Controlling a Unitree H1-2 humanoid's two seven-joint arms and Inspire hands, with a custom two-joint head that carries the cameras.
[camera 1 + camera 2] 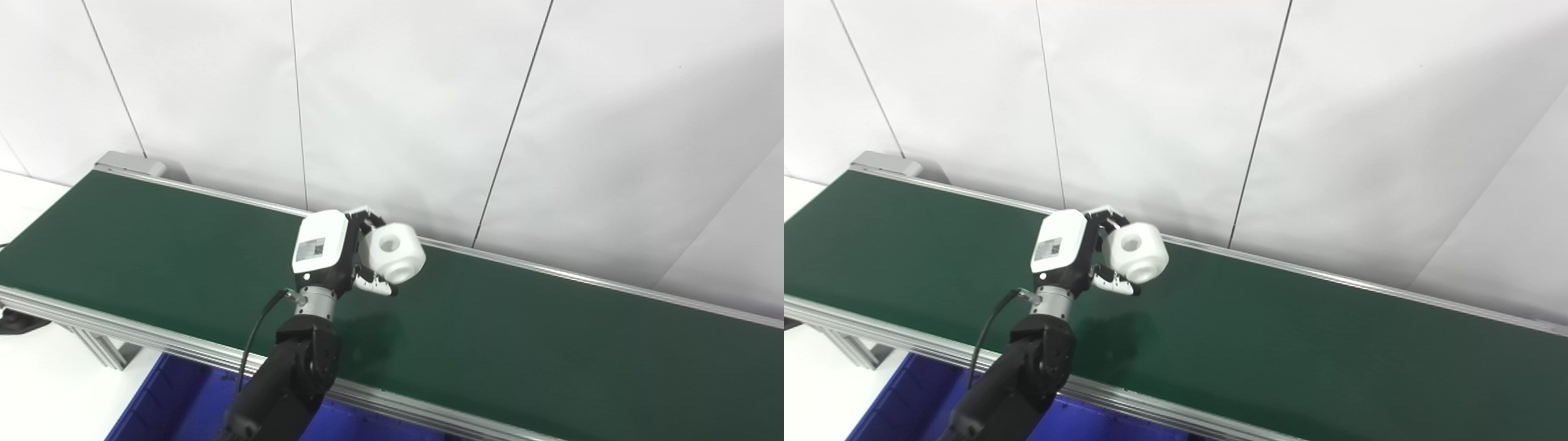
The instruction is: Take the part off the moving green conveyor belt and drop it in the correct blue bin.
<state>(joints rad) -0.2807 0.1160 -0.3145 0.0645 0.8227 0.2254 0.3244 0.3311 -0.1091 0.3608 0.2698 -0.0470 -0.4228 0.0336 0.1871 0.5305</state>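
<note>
Above the middle of the green conveyor belt (153,245), the left hand (343,254) is closed around a white plastic part (393,252), a rounded block with a round hole in its upward face. Fingers wrap its far side and underside, and the shadow on the belt just below suggests the part is lifted clear of the surface, not resting on it. The right hand does not appear in either view.

So the pick looks done. What remains is the carry back toward the near side and the release into a blue bin (177,398), whose rim and floor show below the belt's near aluminium rail (153,340) at the bottom left. Only that one bin is partly visible, so which bin is the correct one cannot be judged.

The belt runs from the far left to the near right, matte dark green between silver rails, with nothing else on the visible stretch. Behind it stands a plain white panelled wall (404,92) with thin dark seams; a white surface (37,380) lies at the left.
</note>
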